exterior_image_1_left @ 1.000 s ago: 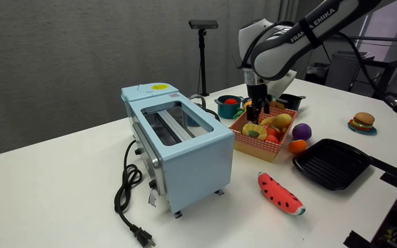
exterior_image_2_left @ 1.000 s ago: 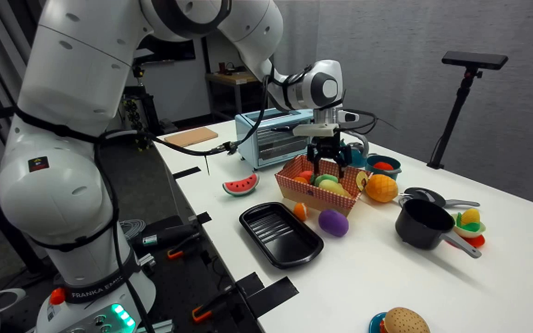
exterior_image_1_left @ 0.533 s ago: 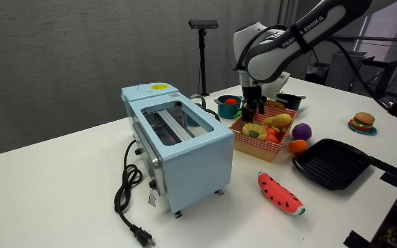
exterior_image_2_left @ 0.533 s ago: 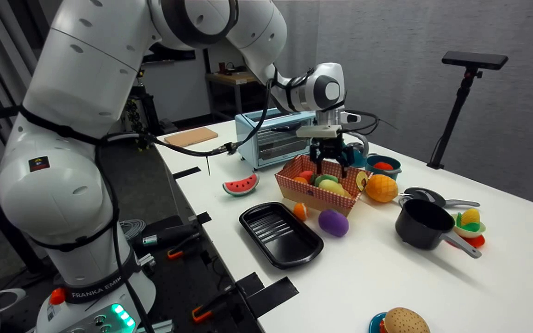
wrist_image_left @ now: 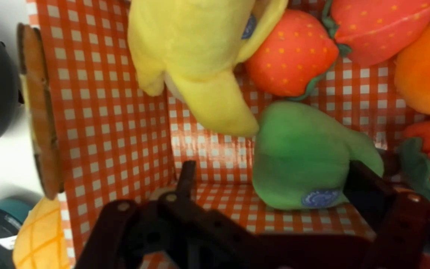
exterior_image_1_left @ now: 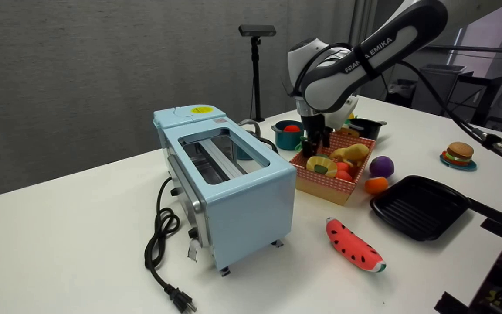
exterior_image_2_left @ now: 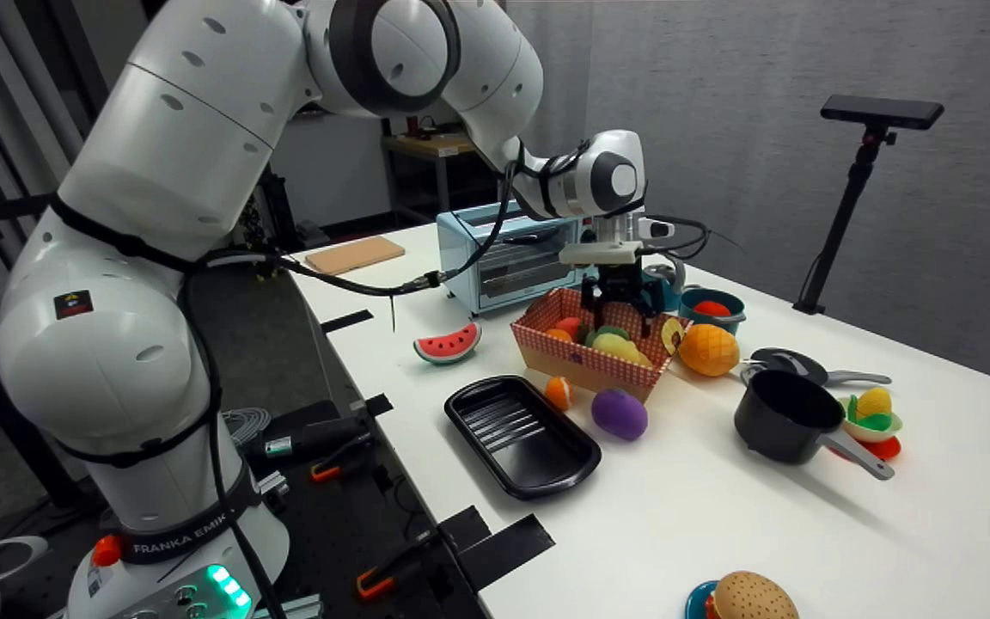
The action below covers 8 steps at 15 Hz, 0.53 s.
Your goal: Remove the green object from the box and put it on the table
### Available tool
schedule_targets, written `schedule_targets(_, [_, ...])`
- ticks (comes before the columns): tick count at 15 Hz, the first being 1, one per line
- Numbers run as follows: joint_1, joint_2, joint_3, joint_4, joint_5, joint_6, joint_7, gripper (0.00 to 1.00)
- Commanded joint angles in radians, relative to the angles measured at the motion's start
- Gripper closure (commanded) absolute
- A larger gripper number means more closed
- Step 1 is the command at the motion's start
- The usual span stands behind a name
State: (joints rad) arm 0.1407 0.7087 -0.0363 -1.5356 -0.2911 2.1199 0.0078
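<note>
The green object (wrist_image_left: 301,157), a rounded plush with a blue tag, lies in the box in the wrist view. In an exterior view part of the green object (exterior_image_2_left: 612,332) shows behind a yellow toy. The box (exterior_image_2_left: 564,365) has tan outsides and red-checked lining; it also shows in an exterior view (exterior_image_1_left: 320,190). My gripper (wrist_image_left: 274,166) is open and reaches down inside the box. Its fingers stand on either side of the green object. The right finger is close against it; a gap separates the left one. The white table (exterior_image_2_left: 718,507) carries the box.
In the box lie a yellow plush (wrist_image_left: 192,41) touching the green object, strawberries (wrist_image_left: 291,54) and an orange (wrist_image_left: 429,67). Around the box stand a blue toaster oven (exterior_image_1_left: 251,205), black grill pan (exterior_image_2_left: 521,438), purple toy (exterior_image_2_left: 620,414), watermelon slice (exterior_image_2_left: 448,345) and black pot (exterior_image_2_left: 787,417).
My gripper has moved down into the box, shifting slightly left in an exterior view. It stays open. The objects have not visibly moved.
</note>
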Motion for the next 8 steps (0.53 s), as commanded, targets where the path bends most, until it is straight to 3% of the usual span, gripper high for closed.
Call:
schedule_targets(1, [0.008, 0.051, -0.002, 0.079, -0.021, -0.042, -0.016, 0.0])
schedule_targets(8, [0.002, 0.079, -0.001, 0.122, -0.007, -0.067, -0.01, 0.0])
